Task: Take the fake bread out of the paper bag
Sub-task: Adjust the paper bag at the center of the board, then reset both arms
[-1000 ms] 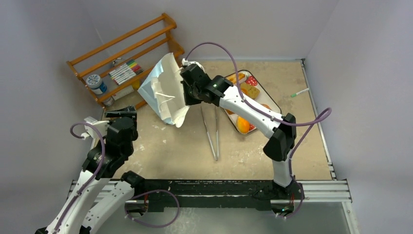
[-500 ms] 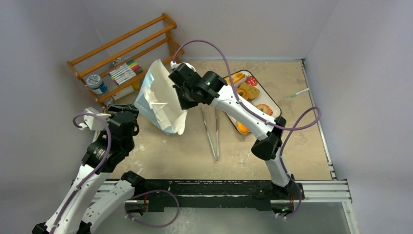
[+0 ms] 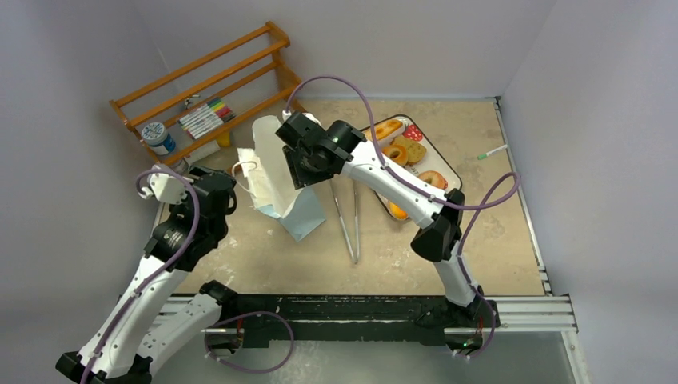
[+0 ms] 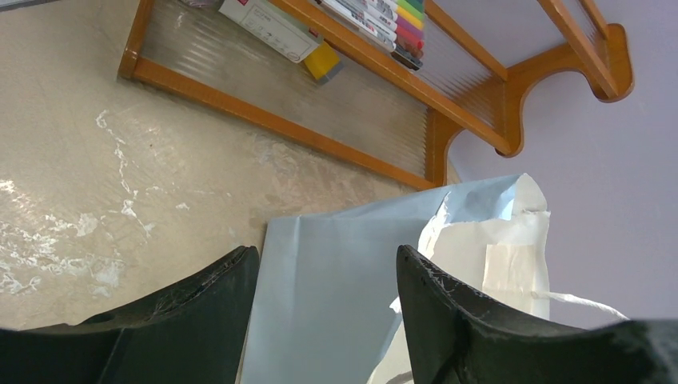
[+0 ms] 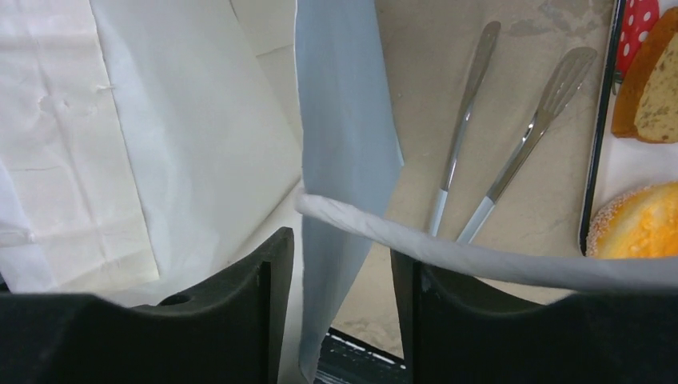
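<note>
The pale-blue paper bag (image 3: 270,182) rests on the table left of centre, its white inside showing. My right gripper (image 3: 297,164) is over its rim and open. In the right wrist view the bag's blue wall (image 5: 344,144) hangs loose between the fingers (image 5: 264,304), and a white cord handle (image 5: 480,256) lies across the right one. My left gripper (image 3: 230,186) is open just left of the bag, and the bag's blue side (image 4: 336,296) fills the gap in front of its jaws. The fake bread (image 3: 404,150) lies on the tray (image 3: 450,172).
Long metal tongs (image 3: 345,210) lie between the bag and the tray. A wooden rack (image 3: 204,96) with markers stands at the back left, close behind the bag. A green-tipped pen (image 3: 492,151) lies at the far right.
The right gripper has opened and let go of the bag, which has come down from the air onto the table. The left arm has stayed almost where it was.
</note>
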